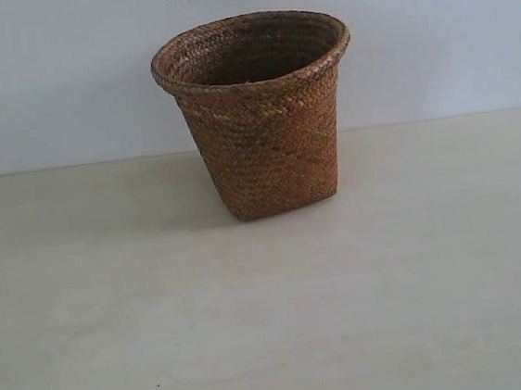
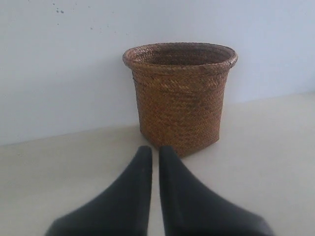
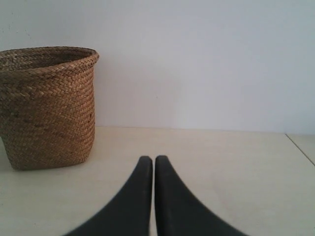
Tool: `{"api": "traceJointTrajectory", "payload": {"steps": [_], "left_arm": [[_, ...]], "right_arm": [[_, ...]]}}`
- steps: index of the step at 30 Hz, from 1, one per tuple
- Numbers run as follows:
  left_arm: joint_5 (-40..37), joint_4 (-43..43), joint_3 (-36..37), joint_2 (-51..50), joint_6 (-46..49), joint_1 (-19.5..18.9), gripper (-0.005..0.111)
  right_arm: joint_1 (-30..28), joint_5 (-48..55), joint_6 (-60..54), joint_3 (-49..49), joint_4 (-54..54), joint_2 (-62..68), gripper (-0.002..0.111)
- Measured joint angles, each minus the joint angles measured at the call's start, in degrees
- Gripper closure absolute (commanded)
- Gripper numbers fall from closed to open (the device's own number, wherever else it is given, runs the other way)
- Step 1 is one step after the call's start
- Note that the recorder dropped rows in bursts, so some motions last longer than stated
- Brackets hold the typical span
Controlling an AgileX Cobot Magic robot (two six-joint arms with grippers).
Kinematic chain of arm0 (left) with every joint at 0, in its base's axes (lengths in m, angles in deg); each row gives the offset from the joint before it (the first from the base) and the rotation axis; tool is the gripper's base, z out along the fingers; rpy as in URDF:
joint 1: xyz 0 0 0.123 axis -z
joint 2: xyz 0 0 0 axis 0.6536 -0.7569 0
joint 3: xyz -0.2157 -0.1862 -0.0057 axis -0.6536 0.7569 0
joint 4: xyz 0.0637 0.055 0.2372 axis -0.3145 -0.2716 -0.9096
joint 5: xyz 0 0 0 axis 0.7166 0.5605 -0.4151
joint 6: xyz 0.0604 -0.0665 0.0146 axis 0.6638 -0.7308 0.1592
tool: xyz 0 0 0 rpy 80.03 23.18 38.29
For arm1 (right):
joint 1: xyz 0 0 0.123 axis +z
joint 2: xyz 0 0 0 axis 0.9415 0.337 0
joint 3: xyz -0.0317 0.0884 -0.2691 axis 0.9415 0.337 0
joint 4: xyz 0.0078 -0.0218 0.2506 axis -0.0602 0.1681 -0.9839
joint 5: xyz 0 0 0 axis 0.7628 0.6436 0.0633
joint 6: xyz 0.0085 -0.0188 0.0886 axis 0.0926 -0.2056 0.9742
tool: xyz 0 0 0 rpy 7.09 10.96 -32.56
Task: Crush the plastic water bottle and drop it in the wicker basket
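The left gripper (image 2: 154,149) is clenched, its two black fingers (image 2: 130,191) drawn together to a thin slit with nothing between them, high over the pale worktop (image 2: 59,167). The right gripper (image 3: 152,159) is closed the same way, tips all but touching, and is likewise empty. Neither arm shows in the exterior view.

Just beyond the left gripper's tips, and apart from them, stands the wicker basket (image 2: 179,103), upright on its narrow squarish base with the braided rim flaring wide above. From the right wrist view the wicker basket (image 3: 47,108) sits off to one side of the closed tips, well clear of them.

In the exterior view the wicker basket (image 1: 260,120) stands close to the far edge of the worktop (image 1: 274,324), about midway between its left and right edges, just before the plain white wall (image 1: 43,78). The near half of the worktop lies well apart from it. The inside of the basket falls into shadow below the rim, and what it holds cannot be told.
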Motion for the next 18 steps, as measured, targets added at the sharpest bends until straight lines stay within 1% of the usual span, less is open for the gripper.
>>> {"api": "traceJointTrajectory", "payload": {"steps": [10, 13, 16, 18], "left_arm": [[0.26, -0.24, 0.0, 0.0, 0.0, 0.0, 0.102], [1.13, -2.72, 0.26, 0.0, -0.33, 0.0, 0.102], [2.37, -7.93, 1.52, 0.0, -3.76, 0.0, 0.102], [4.17, -9.9, 2.89, 0.0, -5.46, -0.13, 0.102]], "right_arm": [[0.0, -0.03, 0.24, 0.21, 0.0, 0.0, 0.108], [0.0, -0.03, 0.24, 0.21, 0.0, 0.0, 0.108], [0.0, -0.03, 0.24, 0.21, -0.11, 0.0, 0.108], [0.0, -0.03, 0.24, 0.21, -0.11, 0.0, 0.108]]}}
